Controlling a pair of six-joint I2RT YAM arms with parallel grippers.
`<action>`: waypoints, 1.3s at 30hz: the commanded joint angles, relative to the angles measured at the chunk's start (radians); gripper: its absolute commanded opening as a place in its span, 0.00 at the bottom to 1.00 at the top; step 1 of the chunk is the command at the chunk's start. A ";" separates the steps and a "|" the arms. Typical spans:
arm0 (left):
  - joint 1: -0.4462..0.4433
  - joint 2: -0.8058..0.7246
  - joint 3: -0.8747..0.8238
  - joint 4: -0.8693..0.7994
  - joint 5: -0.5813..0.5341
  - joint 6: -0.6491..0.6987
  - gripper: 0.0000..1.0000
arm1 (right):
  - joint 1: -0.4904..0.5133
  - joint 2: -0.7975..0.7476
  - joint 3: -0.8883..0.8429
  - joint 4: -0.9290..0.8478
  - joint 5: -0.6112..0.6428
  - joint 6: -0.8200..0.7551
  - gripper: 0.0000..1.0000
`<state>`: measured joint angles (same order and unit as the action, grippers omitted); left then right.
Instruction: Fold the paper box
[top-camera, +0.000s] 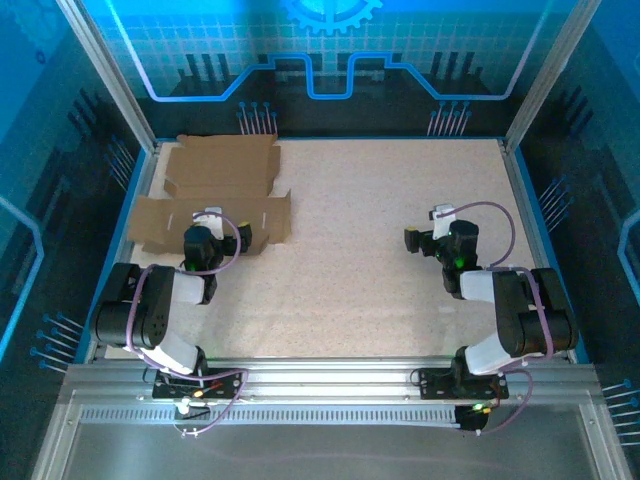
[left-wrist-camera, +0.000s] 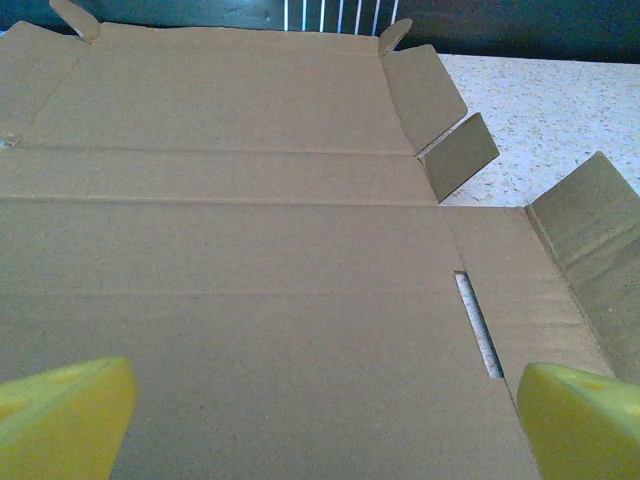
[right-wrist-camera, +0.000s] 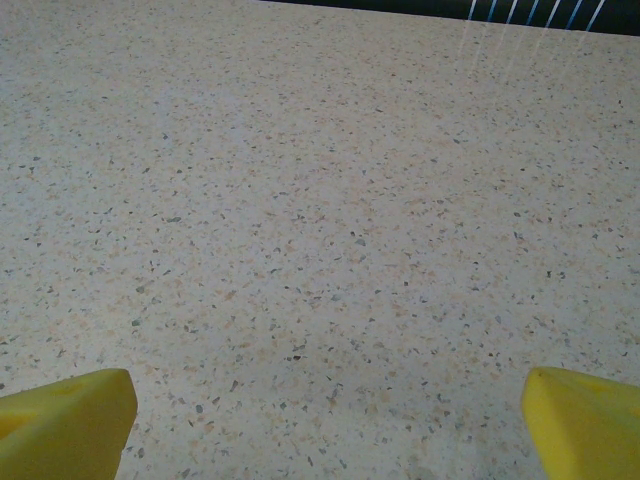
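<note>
The paper box (top-camera: 215, 185) lies unfolded and flat at the far left of the table, a brown corrugated sheet with flaps and slots. My left gripper (top-camera: 207, 224) hovers over its near panel, open. In the left wrist view the paper box (left-wrist-camera: 250, 250) spreads under the left gripper (left-wrist-camera: 325, 425), whose yellow fingertips (left-wrist-camera: 60, 415) stand wide apart with nothing between them. A narrow slot (left-wrist-camera: 478, 325) and a raised side flap (left-wrist-camera: 590, 240) lie to the right. My right gripper (top-camera: 432, 230) is open over bare table at the right, seen wide apart as the right gripper (right-wrist-camera: 325, 425).
The speckled table (top-camera: 380, 250) stretches between the two arms. Blue rails (top-camera: 530, 210) border its sides, and a dark back wall (top-camera: 330, 110) closes the far edge. The metal frame (top-camera: 320, 385) with both arm bases runs along the near edge.
</note>
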<state>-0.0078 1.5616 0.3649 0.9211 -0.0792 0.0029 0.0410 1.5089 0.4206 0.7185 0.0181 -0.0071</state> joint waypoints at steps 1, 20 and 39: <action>-0.004 -0.009 0.020 0.001 -0.004 0.008 0.99 | 0.007 -0.003 0.018 0.024 -0.001 -0.004 1.00; -0.071 -0.352 0.016 -0.295 -0.052 -0.003 0.99 | 0.387 -0.093 0.434 -0.709 0.254 0.036 1.00; -0.084 -0.640 0.083 -0.765 -0.106 -0.218 0.99 | 0.770 0.543 1.091 -0.910 0.062 0.648 0.65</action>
<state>-0.0875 0.9413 0.4328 0.2310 -0.1661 -0.1753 0.7933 1.9823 1.4437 -0.1543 0.1345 0.5350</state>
